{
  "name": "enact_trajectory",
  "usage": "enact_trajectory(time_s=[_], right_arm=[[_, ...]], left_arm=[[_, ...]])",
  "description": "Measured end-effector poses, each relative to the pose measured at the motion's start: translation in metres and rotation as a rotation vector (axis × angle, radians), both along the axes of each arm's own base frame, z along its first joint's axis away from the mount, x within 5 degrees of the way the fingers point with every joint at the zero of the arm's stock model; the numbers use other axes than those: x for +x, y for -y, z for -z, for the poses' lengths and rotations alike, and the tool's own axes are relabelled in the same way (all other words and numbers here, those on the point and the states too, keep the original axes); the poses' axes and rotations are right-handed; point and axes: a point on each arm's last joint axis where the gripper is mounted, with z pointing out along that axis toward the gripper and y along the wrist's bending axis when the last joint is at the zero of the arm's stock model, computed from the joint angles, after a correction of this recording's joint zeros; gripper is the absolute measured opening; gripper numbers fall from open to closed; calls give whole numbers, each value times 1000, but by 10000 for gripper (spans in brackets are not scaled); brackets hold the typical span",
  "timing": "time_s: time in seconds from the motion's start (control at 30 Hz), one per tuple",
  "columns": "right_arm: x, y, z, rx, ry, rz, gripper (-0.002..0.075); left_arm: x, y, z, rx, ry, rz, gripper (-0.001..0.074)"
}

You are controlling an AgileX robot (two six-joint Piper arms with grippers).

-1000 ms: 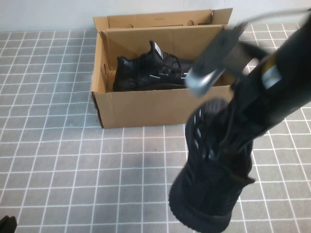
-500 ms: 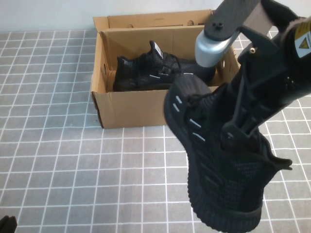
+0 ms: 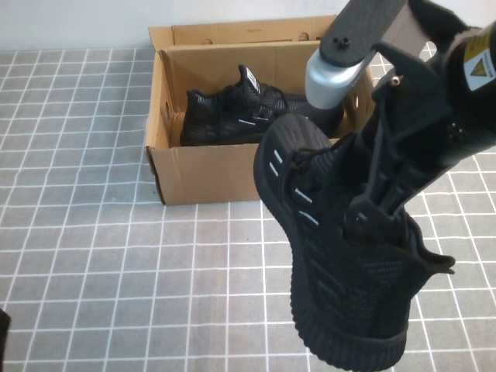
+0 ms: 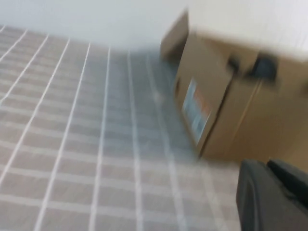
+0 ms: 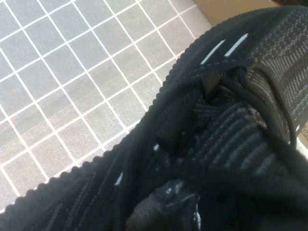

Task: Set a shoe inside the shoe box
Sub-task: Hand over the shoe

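My right gripper [image 3: 364, 221] is shut on the black knit shoe [image 3: 341, 271] at its collar and holds it in the air, toe pointing to the shoe box. The shoe's white side dashes show; in the right wrist view its laces and knit upper [image 5: 231, 125] fill the picture. The brown cardboard shoe box [image 3: 209, 170] stands open at the back, lid flap up. The shoe's black mate [image 3: 240, 112] lies inside it along the back wall. The held toe hangs over the box's front right wall. My left gripper [image 3: 2, 329] is at the near left edge, low, far from the shoe.
The table is a grey tiled mat [image 3: 93, 256] with white grid lines. The left wrist view shows the box's side [image 4: 226, 96] with a small label, and tiled floor beside it. The right arm [image 3: 434, 116] crosses over the box's right end.
The right gripper has carried the shoe up and left toward the box, swinging its toe to the box's front right wall. The left gripper has almost left the high view.
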Motion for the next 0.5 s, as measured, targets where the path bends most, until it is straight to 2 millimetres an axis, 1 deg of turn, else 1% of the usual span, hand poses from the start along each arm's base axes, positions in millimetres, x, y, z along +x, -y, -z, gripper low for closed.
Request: enact_trajectory(time_s=[0.2,0.27,0.37,0.43,0.5], right_arm=[[5,-6,7,-14,-22,-1,0],[8,-8,10,-18,-26,-1,0],[13,-12,14,-21,-14,3,0],[17,-14,16,-28,1,7,0],[21,-16,19,-38,7,9,0]], left_arm=[[0,-3,-14,-158,128,-28,-1],[0,-3,-16,-233,145,-33,-1],[-2,-1,-22,-278,90,-13,-1],[-4,1,-34,-266,47,8,-1],[-3,3,-46,-238,-32,25,-1]])
